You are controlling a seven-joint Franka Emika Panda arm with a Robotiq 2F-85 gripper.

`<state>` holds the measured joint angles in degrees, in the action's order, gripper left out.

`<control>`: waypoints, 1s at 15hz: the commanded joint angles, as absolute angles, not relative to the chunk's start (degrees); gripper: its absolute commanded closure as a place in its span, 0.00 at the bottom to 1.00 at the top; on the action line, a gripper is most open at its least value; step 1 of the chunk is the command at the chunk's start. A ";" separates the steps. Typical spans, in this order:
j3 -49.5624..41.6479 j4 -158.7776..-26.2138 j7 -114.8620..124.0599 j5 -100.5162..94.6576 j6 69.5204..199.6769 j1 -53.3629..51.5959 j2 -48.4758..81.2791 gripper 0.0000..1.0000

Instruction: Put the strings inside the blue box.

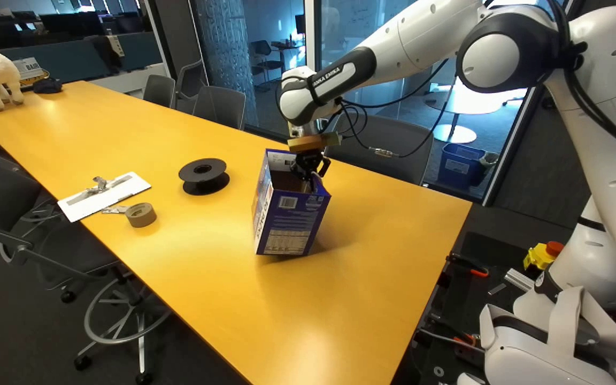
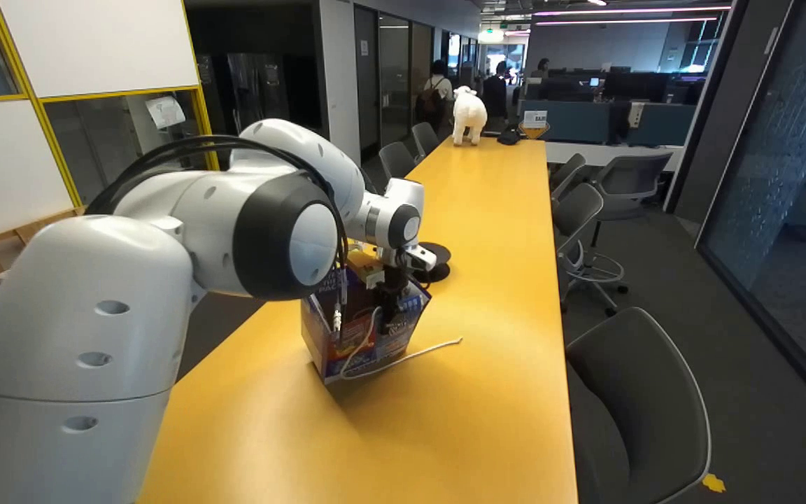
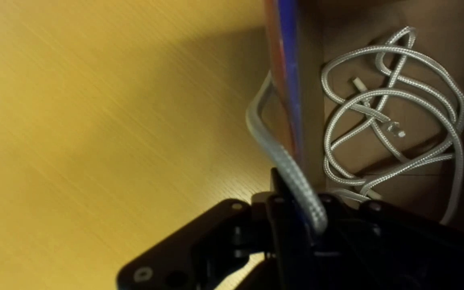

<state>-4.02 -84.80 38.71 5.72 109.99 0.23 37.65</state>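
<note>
In the wrist view, a strand of white braided cord (image 3: 278, 155) hangs outside at 11 o'clock, its long axis slanting to the end effector (image 3: 292, 197), which is clenched at the rim of the dark-blue carton (image 3: 290, 76); whether on cord, wall or both, I cannot tell. Inside, at 2 o'clock, lies the main tangle (image 3: 393, 92); the strand probably must cross the rim that way.

strings (image 3: 373, 115): cut by wrist view's right edge | gripper (image 3: 284, 197): cut by bottom edge | blue box (image 1: 293, 216): fine print (image 1: 289, 239) illegible
</note>
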 commanded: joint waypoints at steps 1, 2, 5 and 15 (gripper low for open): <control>-6.09 -98.62 45.05 5.36 115.45 -2.70 29.15 0.93; -6.25 -101.22 46.73 4.99 116.33 -3.23 27.38 0.93; -6.78 -109.31 53.74 2.72 117.38 -5.45 21.19 0.93; -0.39 -137.63 70.25 -0.01 115.23 -7.92 -2.24 0.93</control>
<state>-2.60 -128.44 66.63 0.47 114.87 -8.01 6.95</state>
